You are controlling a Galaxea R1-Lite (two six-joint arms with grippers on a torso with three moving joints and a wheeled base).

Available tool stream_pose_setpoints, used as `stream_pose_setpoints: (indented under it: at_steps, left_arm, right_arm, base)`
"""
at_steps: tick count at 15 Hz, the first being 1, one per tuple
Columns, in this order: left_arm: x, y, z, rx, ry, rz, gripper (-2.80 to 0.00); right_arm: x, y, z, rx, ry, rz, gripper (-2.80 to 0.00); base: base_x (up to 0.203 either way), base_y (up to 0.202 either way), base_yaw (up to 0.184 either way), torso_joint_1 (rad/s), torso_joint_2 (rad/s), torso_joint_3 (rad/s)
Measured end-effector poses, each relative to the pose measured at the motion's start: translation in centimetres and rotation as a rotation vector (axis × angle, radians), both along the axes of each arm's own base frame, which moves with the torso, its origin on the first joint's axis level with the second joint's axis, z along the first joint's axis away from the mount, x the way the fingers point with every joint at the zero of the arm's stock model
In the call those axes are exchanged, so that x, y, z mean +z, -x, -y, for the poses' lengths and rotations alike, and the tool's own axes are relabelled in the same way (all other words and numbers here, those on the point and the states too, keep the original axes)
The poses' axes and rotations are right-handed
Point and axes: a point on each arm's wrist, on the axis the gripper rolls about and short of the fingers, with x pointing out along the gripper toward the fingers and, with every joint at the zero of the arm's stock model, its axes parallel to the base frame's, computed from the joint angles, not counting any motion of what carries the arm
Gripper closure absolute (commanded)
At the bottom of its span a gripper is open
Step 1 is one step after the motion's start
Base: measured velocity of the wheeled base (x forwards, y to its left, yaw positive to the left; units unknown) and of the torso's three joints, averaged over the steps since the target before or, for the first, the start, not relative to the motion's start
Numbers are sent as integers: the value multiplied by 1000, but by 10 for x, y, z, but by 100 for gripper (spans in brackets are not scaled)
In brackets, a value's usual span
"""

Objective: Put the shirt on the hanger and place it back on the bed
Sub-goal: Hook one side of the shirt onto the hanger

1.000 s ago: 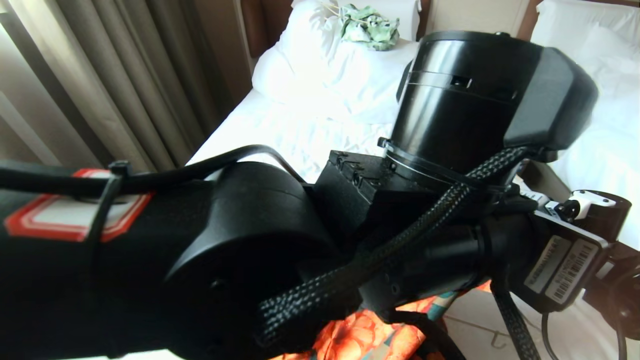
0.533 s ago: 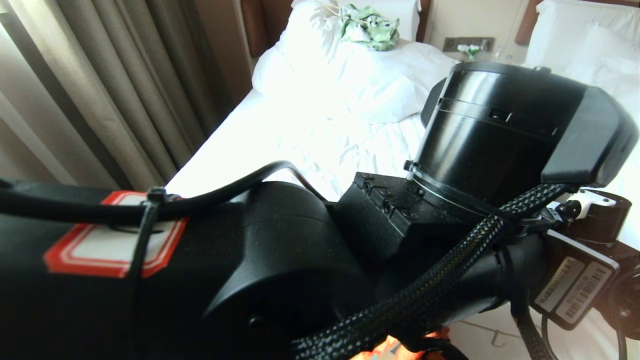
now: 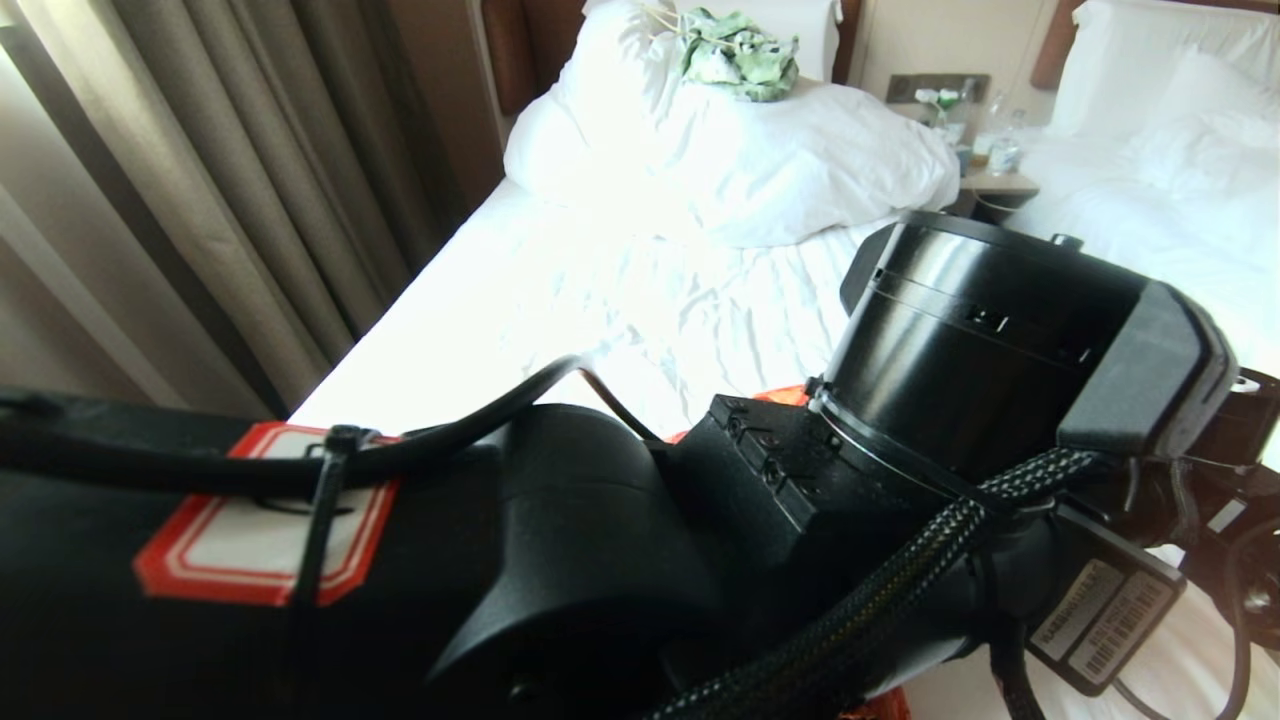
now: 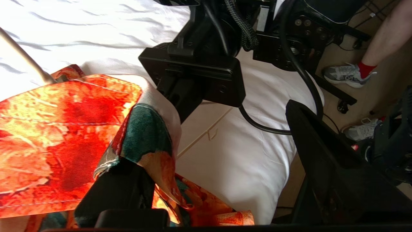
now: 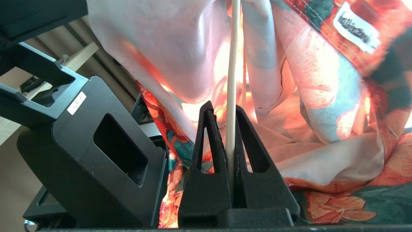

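Note:
The orange-flowered shirt [image 4: 58, 135] lies bunched on the bed [image 3: 560, 290]. Its dark green collar corner [image 4: 145, 138] drapes over one finger of my left gripper [image 4: 222, 145]. The jaws stand wide open, with only white sheet and the thin cream hanger [image 4: 199, 138] between them. My right gripper [image 5: 222, 108] is shut on the hanger wire [image 5: 231, 71], which runs up inside the shirt's pale inner side [image 5: 180, 51]. In the head view my left arm [image 3: 600, 560] covers nearly all of the shirt, leaving only an orange sliver [image 3: 788, 394] in sight.
A pale green garment [image 3: 738, 50] lies on the bulky duvet [image 3: 760, 160] at the bed's head. Curtains [image 3: 200, 180] hang to the left. A nightstand [image 3: 985, 165] and a second bed [image 3: 1150, 150] are on the right. A person's foot in a red sock [image 4: 363, 69] is beside the bed.
In the head view my left arm has sunk lower and towards the right, uncovering the duvet and the nightstand. The orange patch of shirt at the bottom edge is now mostly hidden behind the arm.

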Motion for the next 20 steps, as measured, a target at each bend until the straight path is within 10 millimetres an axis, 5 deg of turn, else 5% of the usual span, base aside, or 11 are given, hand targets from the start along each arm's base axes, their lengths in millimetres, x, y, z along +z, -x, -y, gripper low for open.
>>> stream_pose_setpoints:
  at_steps: [15, 16, 20]
  left_arm:
    - [-61, 17, -7, 53, -240, -106, -280]
    - [-58, 16, -13, 61, -240, -106, 0]
    - [-30, 14, -50, 96, -190, -73, 0]
  right_arm:
    - [10, -6, 17, -56, -3, 66, 0]
    - [10, -6, 17, -57, -2, 66, 0]
    - [9, -6, 16, -53, -2, 62, 0]
  base:
    - [0, 0, 0, 0, 0, 0]
    - [0, 0, 0, 0, 0, 0]
    - [0, 0, 0, 0, 0, 0]
